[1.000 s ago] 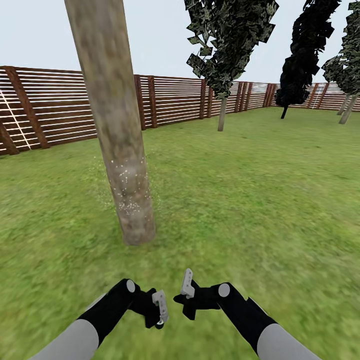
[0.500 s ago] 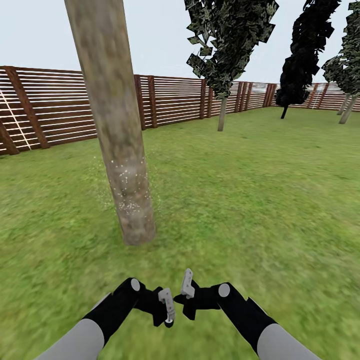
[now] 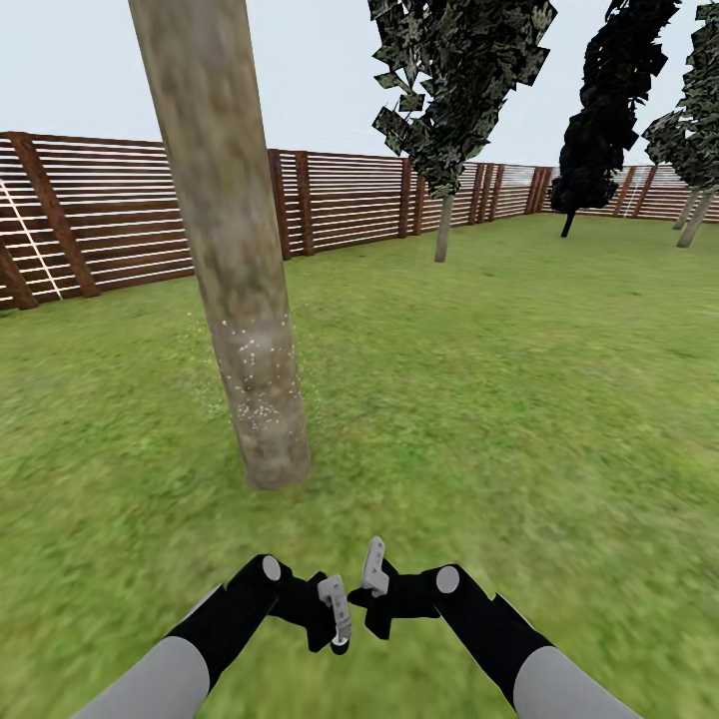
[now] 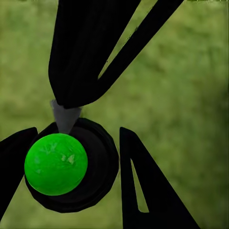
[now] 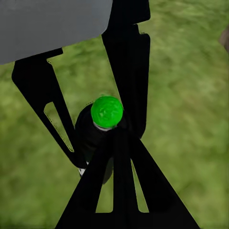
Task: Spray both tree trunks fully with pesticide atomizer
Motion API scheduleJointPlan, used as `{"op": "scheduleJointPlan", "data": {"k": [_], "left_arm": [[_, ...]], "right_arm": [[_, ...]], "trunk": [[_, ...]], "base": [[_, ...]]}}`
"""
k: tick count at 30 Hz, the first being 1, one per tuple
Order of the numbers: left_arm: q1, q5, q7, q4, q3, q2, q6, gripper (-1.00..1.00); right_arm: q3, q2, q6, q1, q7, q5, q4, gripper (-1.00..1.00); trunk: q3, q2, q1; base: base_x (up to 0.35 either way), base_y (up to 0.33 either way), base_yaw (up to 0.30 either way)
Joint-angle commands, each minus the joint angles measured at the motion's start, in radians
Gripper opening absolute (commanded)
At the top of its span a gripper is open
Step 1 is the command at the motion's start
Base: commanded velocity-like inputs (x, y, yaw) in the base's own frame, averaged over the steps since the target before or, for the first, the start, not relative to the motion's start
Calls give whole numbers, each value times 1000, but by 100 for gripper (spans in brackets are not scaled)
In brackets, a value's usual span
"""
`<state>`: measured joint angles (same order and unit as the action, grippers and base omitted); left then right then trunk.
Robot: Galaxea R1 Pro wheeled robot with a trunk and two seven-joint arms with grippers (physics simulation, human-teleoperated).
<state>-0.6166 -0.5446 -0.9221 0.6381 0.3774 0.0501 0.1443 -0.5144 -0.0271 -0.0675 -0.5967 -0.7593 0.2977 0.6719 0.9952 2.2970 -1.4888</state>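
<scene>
The pesticide atomizer (image 4: 57, 164) is a black body with a bright green round cap; it sits between the two fingers of my left gripper (image 3: 338, 621), which is shut on it low over the grass. In the right wrist view the atomizer (image 5: 106, 114) shows in the same grasp. My right gripper (image 3: 374, 571) is shut with its fingertips together, right beside the atomizer's top. One tree trunk (image 3: 235, 280) rises just ahead to the left, with white specks on its lower part (image 3: 262, 384). A second tree (image 3: 442, 228) stands farther back near the fence.
Green lawn (image 3: 519, 399) spreads ahead and to the right. A brown slatted fence (image 3: 340, 200) closes the far side. A dark cypress-like tree (image 3: 599, 110) and more trees (image 3: 694, 215) stand at the far right.
My left gripper has moved to the right with the atomizer, closer to the right gripper. The right gripper, the trees and the view have stayed put.
</scene>
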Motion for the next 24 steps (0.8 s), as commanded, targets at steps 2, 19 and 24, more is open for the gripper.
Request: {"op": "scheduleJointPlan", "data": {"k": [2,19,24], "left_arm": [[0,0,0,0,0,3,0,-100],[0,0,0,-9,-4,-17,-2,-100],[0,0,0,-9,-24,-112,-3,-100]], "right_arm": [[0,0,0,0,0,0,0,-100],[0,1,0,0,0,1,0,-100],[0,2,0,0,0,1,-3,-100]], "trunk": [[0,0,0],[0,0,0],[0,0,0]], "base": [[0,0,0],[0,0,0],[0,0,0]]}}
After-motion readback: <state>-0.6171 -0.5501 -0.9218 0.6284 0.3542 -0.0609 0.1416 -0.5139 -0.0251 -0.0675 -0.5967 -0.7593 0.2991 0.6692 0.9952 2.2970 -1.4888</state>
